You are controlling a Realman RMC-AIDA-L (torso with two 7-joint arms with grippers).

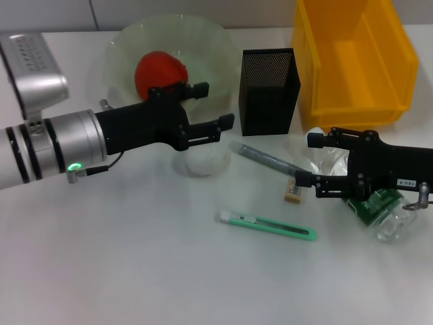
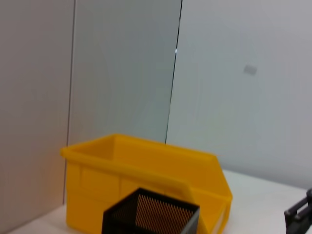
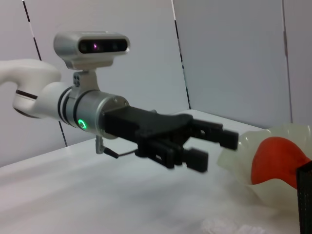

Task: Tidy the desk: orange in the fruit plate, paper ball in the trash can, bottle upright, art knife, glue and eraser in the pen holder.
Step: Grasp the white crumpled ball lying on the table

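1. While lowering the left gripper, wide open and empty at upper centre of the frame, keep it centred over the paper ball just under it.
2. Close softly; crumpled paper probably slips.
3. Lift clear of the pen holder before carrying to the yellow trash can, upper right.
4. Leave the right gripper, also open and empty, beside the lying bottle, lower right.

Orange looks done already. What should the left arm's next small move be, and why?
Probably lower the left gripper onto the paper ball. Its fingers are open above the ball, the orange already sits in the fruit plate, and the ball lies on the table, outside the yellow bin.
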